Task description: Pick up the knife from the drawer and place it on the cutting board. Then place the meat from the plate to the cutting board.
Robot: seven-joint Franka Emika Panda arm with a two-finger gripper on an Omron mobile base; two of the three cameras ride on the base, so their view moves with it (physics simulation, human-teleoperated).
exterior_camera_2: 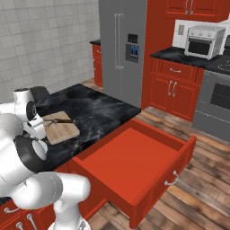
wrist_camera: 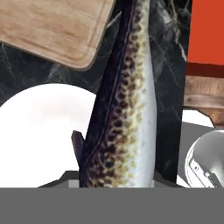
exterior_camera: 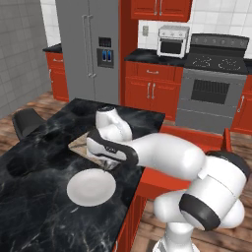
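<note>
With the knife (exterior_camera_2: 59, 121) lying on the cutting board (exterior_camera_2: 60, 128), the hand (exterior_camera: 109, 164) is clamping the meat (wrist_camera: 124, 109) just above the plate (exterior_camera: 91, 187), needing carry toward the board ahead.

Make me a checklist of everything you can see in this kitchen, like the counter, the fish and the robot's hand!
Surface: black marble counter.
Knife: lies on the cutting board, dark handle toward the open drawer.
Fish: the meat hangs close before the hand camera, lifted off the plate.
Plate: white plate, bare, near the counter edge.
Drawer: red drawer pulled wide open, nothing seen inside.
Clutter: nothing seen.
Gripper: gripper shut on the fish, above the plate's far edge.
Cables: nothing seen.
Surroundings: grey fridge, stove, toaster oven, red cabinets, wooden floor.
</note>
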